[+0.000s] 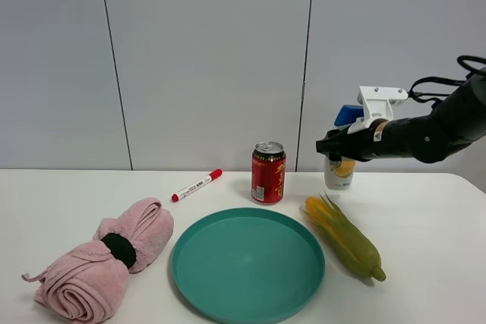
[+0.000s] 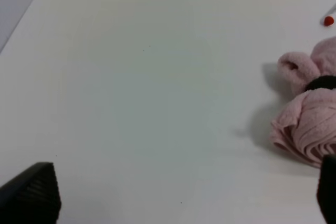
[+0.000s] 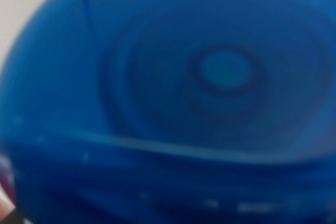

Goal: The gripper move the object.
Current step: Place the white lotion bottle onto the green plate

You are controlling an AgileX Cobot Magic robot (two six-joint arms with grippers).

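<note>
The white shampoo bottle [image 1: 339, 174] was held just above the table [image 1: 433, 210] to the right of the red can [image 1: 268, 172], near it but apart. Only its lower part and a corner of its blue cap [image 1: 348, 114] showed. Its middle was covered by the right gripper [image 1: 331, 146], which reached in from the far side of the bottle from the can. How the jaws stood on the bottle could not be told: from the high view the black tip hid them, and the right wrist view was filled edge to edge by the blurred blue cap [image 3: 173, 98].

The left gripper [image 2: 178, 200] appeared only in its own wrist view. Two dark fingertips [image 2: 31, 192] sat at opposite edges, spread wide over bare table and holding nothing. The pink towel [image 2: 310, 114] beside them was cut off by the frame.

In front of the can lay the teal plate [image 1: 247, 263], its near rim cropped.
</note>
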